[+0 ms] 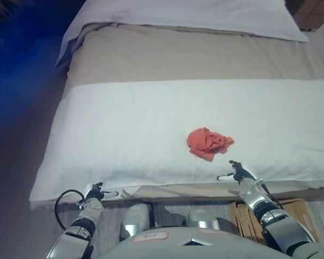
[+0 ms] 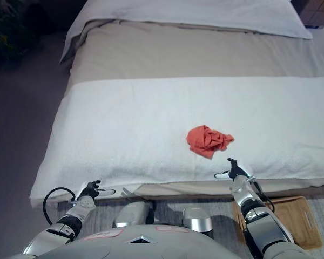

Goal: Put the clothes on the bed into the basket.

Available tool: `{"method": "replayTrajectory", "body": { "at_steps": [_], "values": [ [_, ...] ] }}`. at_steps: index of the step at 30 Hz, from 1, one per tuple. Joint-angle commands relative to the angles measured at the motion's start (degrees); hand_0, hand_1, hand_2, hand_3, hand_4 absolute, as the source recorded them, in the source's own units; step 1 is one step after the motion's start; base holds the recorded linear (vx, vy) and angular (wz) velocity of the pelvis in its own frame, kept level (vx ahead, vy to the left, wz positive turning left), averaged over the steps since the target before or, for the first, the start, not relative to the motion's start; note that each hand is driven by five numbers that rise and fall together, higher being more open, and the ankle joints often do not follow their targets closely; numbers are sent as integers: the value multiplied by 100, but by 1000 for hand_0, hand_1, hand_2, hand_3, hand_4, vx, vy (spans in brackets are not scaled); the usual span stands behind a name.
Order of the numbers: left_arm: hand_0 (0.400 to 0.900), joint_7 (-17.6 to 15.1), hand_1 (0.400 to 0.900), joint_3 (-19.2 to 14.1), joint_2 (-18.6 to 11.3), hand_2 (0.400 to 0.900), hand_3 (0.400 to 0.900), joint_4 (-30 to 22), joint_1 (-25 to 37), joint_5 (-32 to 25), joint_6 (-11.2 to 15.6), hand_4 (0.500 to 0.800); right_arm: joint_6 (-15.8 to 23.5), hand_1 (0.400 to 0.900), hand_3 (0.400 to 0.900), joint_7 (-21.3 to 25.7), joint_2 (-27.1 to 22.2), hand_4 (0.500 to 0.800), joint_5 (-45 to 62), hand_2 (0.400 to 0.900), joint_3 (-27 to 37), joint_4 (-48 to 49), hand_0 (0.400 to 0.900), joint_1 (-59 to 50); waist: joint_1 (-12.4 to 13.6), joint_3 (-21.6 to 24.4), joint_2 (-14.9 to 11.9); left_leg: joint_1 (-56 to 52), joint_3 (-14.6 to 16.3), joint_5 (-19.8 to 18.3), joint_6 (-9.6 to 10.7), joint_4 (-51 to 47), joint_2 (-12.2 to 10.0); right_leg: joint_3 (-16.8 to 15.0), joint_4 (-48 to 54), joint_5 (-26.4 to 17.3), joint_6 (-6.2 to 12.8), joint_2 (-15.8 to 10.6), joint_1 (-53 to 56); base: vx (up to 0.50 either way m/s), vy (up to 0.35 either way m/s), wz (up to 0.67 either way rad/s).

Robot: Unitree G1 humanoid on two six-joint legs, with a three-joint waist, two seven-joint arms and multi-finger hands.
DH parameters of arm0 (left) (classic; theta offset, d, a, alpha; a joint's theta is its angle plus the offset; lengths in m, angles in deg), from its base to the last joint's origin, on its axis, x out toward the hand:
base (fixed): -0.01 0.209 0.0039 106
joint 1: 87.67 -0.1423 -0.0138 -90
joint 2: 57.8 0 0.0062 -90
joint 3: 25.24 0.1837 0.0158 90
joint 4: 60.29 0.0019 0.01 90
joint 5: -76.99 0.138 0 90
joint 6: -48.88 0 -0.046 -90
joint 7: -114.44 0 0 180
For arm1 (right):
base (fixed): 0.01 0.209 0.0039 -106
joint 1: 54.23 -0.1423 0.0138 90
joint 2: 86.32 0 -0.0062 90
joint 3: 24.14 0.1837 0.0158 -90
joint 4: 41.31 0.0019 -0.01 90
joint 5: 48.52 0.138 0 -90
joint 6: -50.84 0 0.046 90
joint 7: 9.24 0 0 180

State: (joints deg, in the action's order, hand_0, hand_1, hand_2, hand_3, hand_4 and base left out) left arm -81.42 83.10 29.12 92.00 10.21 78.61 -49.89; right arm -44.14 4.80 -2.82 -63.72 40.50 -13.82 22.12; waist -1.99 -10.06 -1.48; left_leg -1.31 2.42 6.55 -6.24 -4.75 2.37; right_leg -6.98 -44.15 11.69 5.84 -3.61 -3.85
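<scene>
A crumpled orange-red piece of clothing (image 1: 208, 143) lies on the white blanket (image 1: 151, 129) near the bed's front edge, right of the middle; it also shows in the right eye view (image 2: 208, 141). My right hand (image 1: 236, 172) is open over the blanket's front edge, just below and right of the cloth, not touching it. My left hand (image 1: 96, 192) is open and empty low at the bed's front left corner. A wooden basket (image 2: 297, 221) stands on the floor at the lower right, partly hidden by my right arm.
The bed (image 1: 194, 54) has a beige cover and a white sheet (image 1: 205, 13) at the far end. Floor runs along the bed's left side (image 2: 21, 135). A tiled patch (image 1: 316, 11) shows at the top right.
</scene>
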Motion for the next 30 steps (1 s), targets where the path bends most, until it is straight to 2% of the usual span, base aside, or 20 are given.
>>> {"method": "replayTrajectory", "body": {
  "at_steps": [1, 2, 3, 4, 5, 6, 10, 14, 21, 24, 30],
  "values": [
    [900, -425, 900, -5, -90, 900, 900, 95, 606, 75, 198, 800, -25, 900, 900, 358, -538, 800, -357, 900, -212, -251, 900, -1202, -56, 65, 257, 63, -59, -68, 556, -25, -305, 529, 1664, -984, -222, 91, -355, 268, 23, 9],
    [900, -460, 900, 49, -51, 900, 900, 138, 733, 57, 196, 800, -72, 900, 900, 390, -481, 800, -392, 900, -280, -369, 900, -1355, -70, 69, 289, 15, -53, -119, 607, -25, -337, 692, 2386, -934, -204, -5, -305, 318, -34, 5],
    [900, -497, 900, 48, -15, 900, 900, 197, 861, -7, 204, 800, -98, 900, 900, 440, -435, 800, -401, 900, -311, -451, 900, -1540, -94, 74, 266, -69, 4, -212, 674, -25, -314, 775, 3491, -1162, -105, -31, -282, 307, -73, 2],
    [900, -512, 900, 15, -15, 900, 900, 211, 914, -39, 211, 800, -123, 900, 900, 461, -389, 800, -387, 900, -296, -451, 900, -1628, -105, 73, 220, -115, 37, -290, 711, -25, -296, 799, 4165, -1426, -9, -58, -341, 279, -95, 3],
    [900, -527, 900, -7, -34, 900, 900, 209, 930, -52, 204, 800, -155, 900, 900, 500, -357, 800, -393, 900, -289, -431, 900, -1685, -112, 42, 176, -163, 55, -347, 743, -25, -294, 750, 4481, -1600, 72, -49, -376, 262, -121, 36],
    [900, -518, 900, -14, -73, 900, 900, 196, 880, -31, 204, 800, -151, 900, 900, 512, -371, 800, -386, 900, -270, -325, 900, -1650, -131, 84, 106, -148, -1, -367, 796, -25, -287, 602, 4634, -1628, 76, -53, -255, 256, -134, 49],
    [900, -516, 900, -147, -61, 900, 900, 228, 586, -49, 179, 800, -136, 900, 900, 572, -477, 800, -207, 900, -131, -182, 900, -1515, -64, 264, 100, -57, -171, -389, 876, -25, -317, 950, 4915, -1809, 20, -130, 12, 218, -148, 72],
    [900, -457, 900, -215, 20, 900, 900, 499, 367, 55, 73, 800, -164, 900, 900, 536, -448, 800, -301, 900, -199, -230, 900, -1337, -1, 447, 213, 8, -308, -420, 990, -25, -440, 1175, 4915, -1583, -41, -36, 166, 212, -136, 31],
    [900, -556, 900, -240, 65, 900, 900, 677, 538, -75, 57, 800, -162, 900, 900, 607, -340, 800, -227, 900, -304, -313, 900, -1473, 2, 379, 410, 519, -333, -345, 1087, -25, -496, 1219, 4915, -1566, -73, -14, -293, 24, -71, 12],
    [900, -612, 900, -136, 97, 900, 900, 720, 676, -184, 63, 800, -174, 900, 900, 626, -273, 800, -155, 900, -452, -282, 900, -1723, 39, 272, 544, 947, -319, -220, 1126, -25, -526, 1190, 4915, -1639, -78, 1, -719, -35, -33, 1],
    [900, -702, 900, -102, 53, 900, 900, 749, 857, -356, 109, 800, -144, 900, 900, 629, -146, 800, -53, 900, -674, -174, 900, -2053, 97, 142, 618, 1328, -275, -130, 1170, -25, -549, 1144, 4915, -1700, -88, 23, -1104, -5, -17, -4]
  ]
}}
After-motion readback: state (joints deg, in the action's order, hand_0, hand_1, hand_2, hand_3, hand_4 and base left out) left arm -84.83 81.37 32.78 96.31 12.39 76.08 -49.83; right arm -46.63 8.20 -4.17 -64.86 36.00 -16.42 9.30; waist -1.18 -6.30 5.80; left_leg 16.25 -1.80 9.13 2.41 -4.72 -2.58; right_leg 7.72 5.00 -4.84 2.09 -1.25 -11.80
